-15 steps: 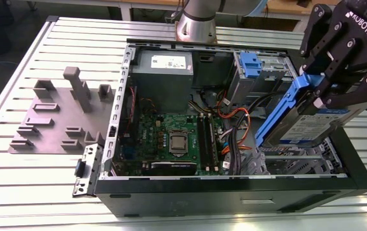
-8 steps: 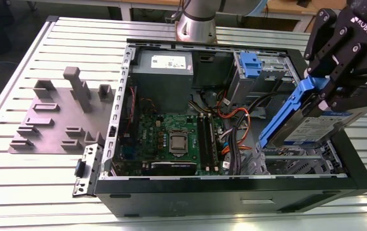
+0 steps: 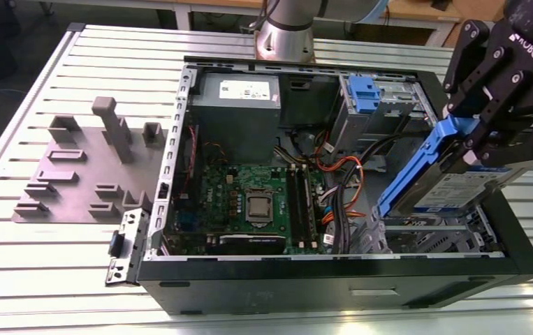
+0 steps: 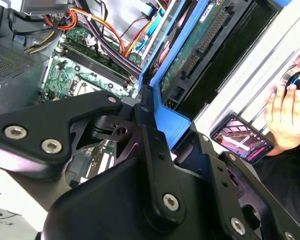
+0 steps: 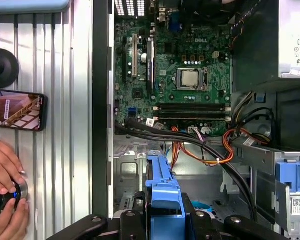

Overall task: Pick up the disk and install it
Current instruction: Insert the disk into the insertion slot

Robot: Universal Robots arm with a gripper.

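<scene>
Exterior view: jaws clamped on the disk (image 3: 448,190), which is held tilted in the air over the open case (image 3: 341,269), at the case's end toward the exterior view's right. The case lies on the worktop (image 3: 42,265), with a grey fixture plate (image 3: 75,174) beside it.
Second wrist view: disk (image 4: 190,55) edge-on between the jaws; hand (image 4: 285,112) and phone (image 4: 242,140) on the worktop.
First wrist view: disk's blue bracket (image 5: 162,192) over the case interior, motherboard (image 5: 185,75) beyond.
</scene>
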